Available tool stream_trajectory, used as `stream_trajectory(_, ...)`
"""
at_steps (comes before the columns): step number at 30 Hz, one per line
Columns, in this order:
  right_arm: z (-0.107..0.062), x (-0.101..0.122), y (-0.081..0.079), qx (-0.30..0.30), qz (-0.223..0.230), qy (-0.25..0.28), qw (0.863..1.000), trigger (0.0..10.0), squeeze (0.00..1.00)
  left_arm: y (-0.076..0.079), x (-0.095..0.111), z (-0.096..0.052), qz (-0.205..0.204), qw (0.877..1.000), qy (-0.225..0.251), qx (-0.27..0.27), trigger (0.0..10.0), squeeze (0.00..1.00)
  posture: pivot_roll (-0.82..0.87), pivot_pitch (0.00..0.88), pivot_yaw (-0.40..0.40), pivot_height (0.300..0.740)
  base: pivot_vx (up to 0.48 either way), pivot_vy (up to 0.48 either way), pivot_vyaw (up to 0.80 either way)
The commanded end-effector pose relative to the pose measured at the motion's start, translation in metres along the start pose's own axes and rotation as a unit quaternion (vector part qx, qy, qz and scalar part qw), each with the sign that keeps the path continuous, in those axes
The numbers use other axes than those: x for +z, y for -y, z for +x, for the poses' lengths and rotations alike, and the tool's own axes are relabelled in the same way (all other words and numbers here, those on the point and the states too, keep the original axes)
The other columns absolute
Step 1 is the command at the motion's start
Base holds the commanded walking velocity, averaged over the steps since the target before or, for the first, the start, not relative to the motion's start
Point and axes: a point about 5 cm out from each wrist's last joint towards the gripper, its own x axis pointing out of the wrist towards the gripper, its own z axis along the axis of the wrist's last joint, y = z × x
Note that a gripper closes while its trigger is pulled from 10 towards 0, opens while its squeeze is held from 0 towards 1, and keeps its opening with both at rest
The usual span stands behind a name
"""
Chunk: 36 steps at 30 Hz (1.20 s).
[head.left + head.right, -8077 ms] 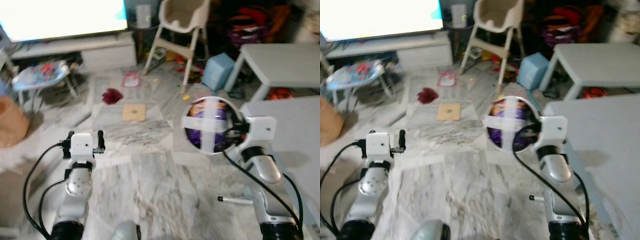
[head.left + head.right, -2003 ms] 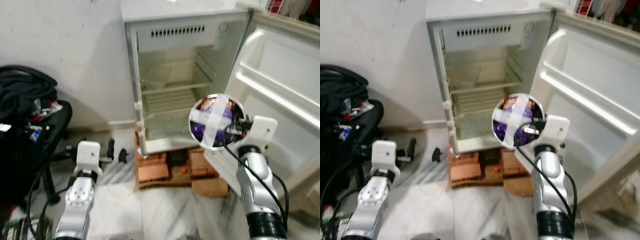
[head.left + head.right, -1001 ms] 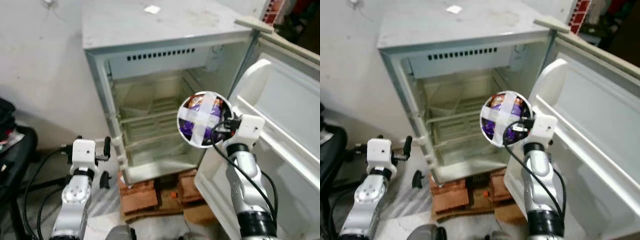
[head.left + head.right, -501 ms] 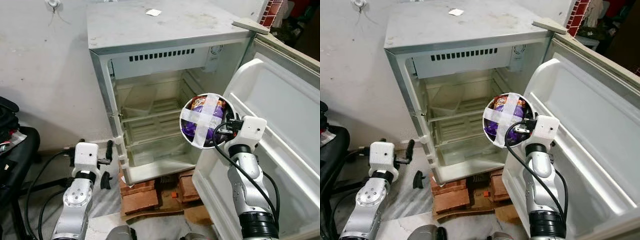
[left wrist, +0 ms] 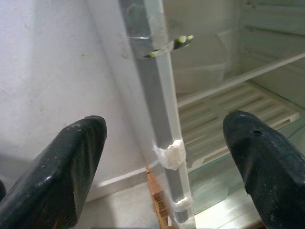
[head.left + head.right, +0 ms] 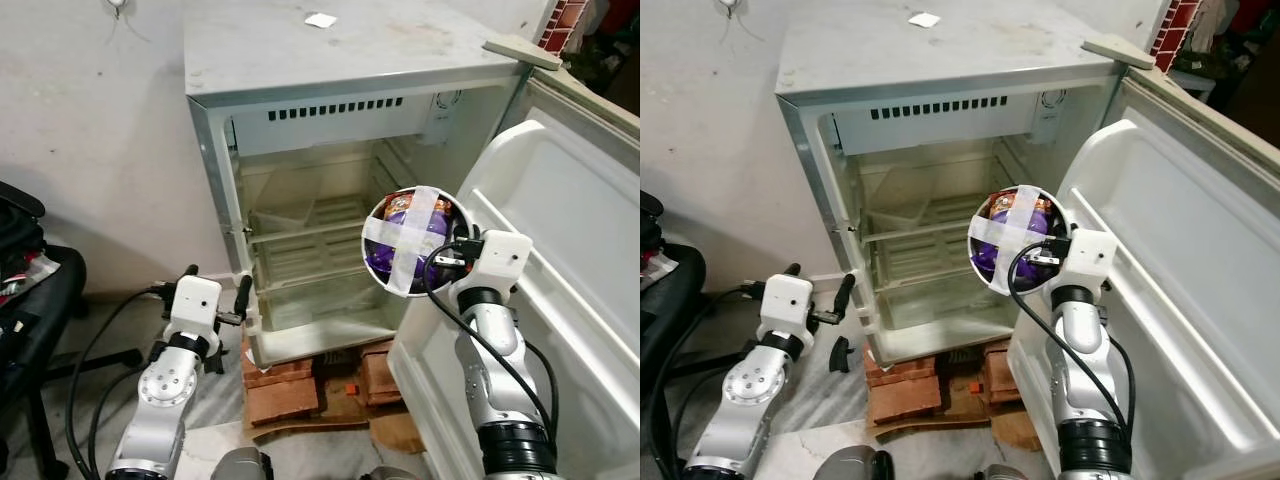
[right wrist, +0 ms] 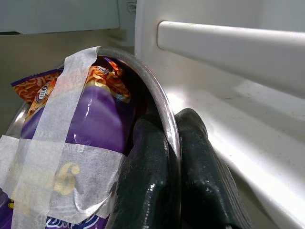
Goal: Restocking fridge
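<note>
A small white fridge (image 6: 330,70) stands with its door (image 6: 560,260) swung wide to the right and its wire shelves (image 6: 300,225) bare. My right gripper (image 6: 455,255) is shut on the rim of a steel bowl (image 6: 412,240) holding purple and orange snack packets under a cross of white tape (image 7: 43,157). The bowl hangs upright in front of the fridge's lower right, beside the door's inner wall. My left gripper (image 6: 215,292) is open, low by the fridge's left frame (image 5: 157,109), holding nothing.
The fridge rests on red bricks (image 6: 290,385) and cardboard on the floor. A black office chair (image 6: 30,300) piled with dark things stands at the left. A white wall (image 6: 90,130) runs behind. A door shelf rail (image 7: 228,40) lies close to the bowl.
The camera has shifted slightly closer to the fridge. My left arm has moved rightward toward the fridge's left frame. The bowl stays held at about the same spot.
</note>
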Motion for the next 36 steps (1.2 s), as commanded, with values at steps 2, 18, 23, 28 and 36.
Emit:
stream_trajectory(2, 0.005, 0.012, 0.020, -0.052, 0.000, 0.026, 0.998, 10.0, 0.00, 0.002, 0.002, 0.000, -0.004, 1.000, 0.003, -0.005, 10.0, 0.00, 0.01, 0.000, -0.001, 0.740, 0.000, -0.474, 0.00)
stream_trajectory(18, 0.000, 0.006, -0.003, 0.027, 0.022, 0.008, 0.999, 10.0, 0.00, -0.001, -0.002, 0.000, -0.003, 0.999, -0.013, 0.036, 10.0, 0.00, 0.01, 0.000, -0.007, 0.740, 0.000, -0.029, 0.00)
stream_trajectory(23, -0.006, 0.003, -0.016, 0.070, 0.020, 0.003, 0.997, 10.0, 0.00, -0.002, -0.002, 0.000, -0.006, 0.999, -0.015, 0.041, 10.0, 0.00, 0.00, 0.001, -0.006, 0.740, 0.000, 0.000, 0.00)
stream_trajectory(28, -0.010, 0.000, -0.022, 0.101, 0.021, -0.008, 0.995, 10.0, 0.00, -0.002, -0.002, 0.001, -0.010, 0.999, -0.016, 0.044, 10.0, 0.00, 0.00, 0.003, -0.006, 0.740, 0.000, 0.000, 0.00)
stream_trajectory(36, -0.010, -0.004, -0.023, 0.109, 0.017, -0.021, 0.994, 10.0, 0.00, -0.001, 0.000, 0.002, -0.019, 0.999, -0.013, 0.040, 10.0, 0.00, 0.00, 0.000, -0.010, 0.740, 0.000, 0.090, 0.00)
